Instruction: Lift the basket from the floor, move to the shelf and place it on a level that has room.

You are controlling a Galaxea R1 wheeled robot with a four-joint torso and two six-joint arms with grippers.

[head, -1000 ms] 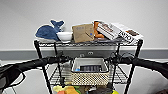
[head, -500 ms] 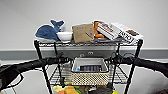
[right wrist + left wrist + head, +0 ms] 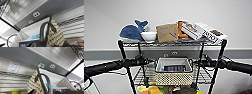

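We see the basket (image 3: 174, 71) in the middle of the shelf (image 3: 122, 53), on the level (image 3: 147, 75) just under the top one. The top one is full: a blue whale (image 3: 132, 31), a white bowl (image 3: 148, 36), a brown box (image 3: 167, 32) and some packets. So the basket sits where there is room.

Our two arms reach in from both sides. The left gripper (image 3: 142, 60) is at the left end of the basket, and the right gripper (image 3: 205, 61) is at the right end. The basket lies between them, with its long side running across from one gripper to the other. Both are about as near, so neither arm is closer.

In the left wrist view the woven side of the basket (image 3: 35, 84) and its dark handle (image 3: 46, 80) are very close to the camera. The right wrist view shows the same thing at the other end, the woven side (image 3: 53, 33) and the dark handle (image 3: 43, 31).

The grippers are open and are not squeezing the handles.

We think the basket rests on the wires, but we cannot be sure its bottom touches all the way. Some bright toys (image 3: 150, 89) lie on the level below.
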